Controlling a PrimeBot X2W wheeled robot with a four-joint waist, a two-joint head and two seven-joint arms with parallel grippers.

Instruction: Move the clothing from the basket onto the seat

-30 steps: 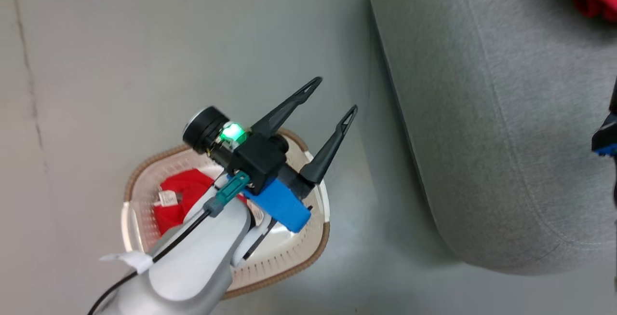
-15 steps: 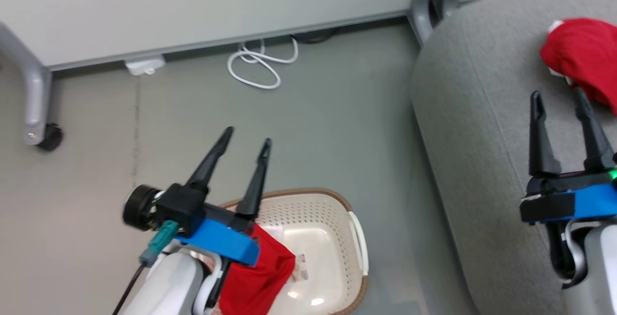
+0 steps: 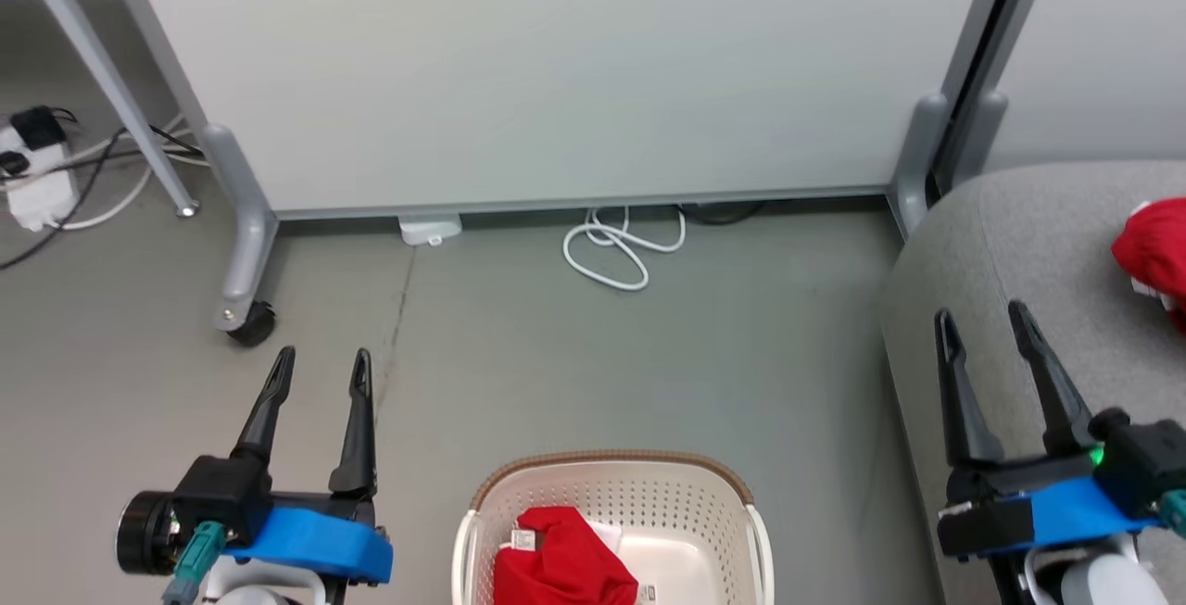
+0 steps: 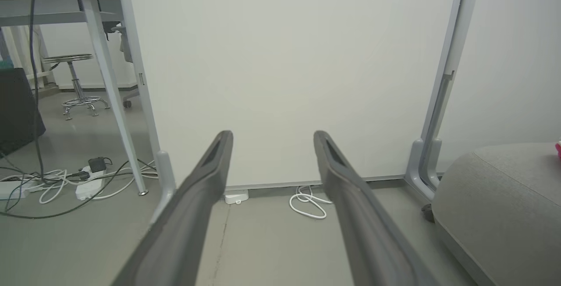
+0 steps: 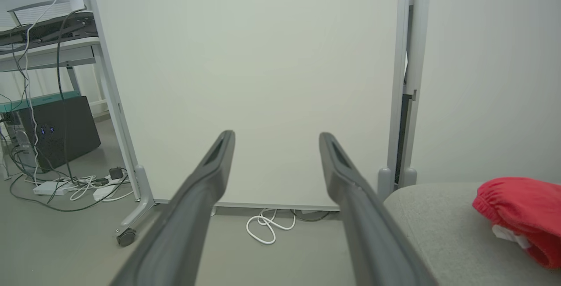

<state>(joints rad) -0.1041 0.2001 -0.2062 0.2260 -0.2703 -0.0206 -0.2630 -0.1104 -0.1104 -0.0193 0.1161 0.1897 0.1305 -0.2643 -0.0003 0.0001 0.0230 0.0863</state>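
Since half a second ago the head camera has tipped upward, and the left end effector (image 3: pixel 322 364), then over the basket's edge, now sits off to the basket's left, clear of it, above bare floor (image 3: pixel 741 355). Biggest in the room is the pale partition panel (image 3: pixel 556 68) on its grey wheeled frame, standing across the back. The grey seat (image 3: pixel 1019 244) bulges in from the right, its rounded corner near the panel's foot. The cream basket (image 3: pixel 611 494) rests on the floor between the two arms, with the first red garment (image 3: pixel 565 568) crumpled in its left half, a white tag showing. The second red garment (image 3: pixel 1154 253) lies on the seat at the far right. The right end effector (image 3: pixel 982 316) hovers over the seat near its edge, close to that garment but apart from it. Both end effectors stand spread wide with nothing between their fingers. A white cable (image 3: pixel 616 248) lies coiled by the panel's base.
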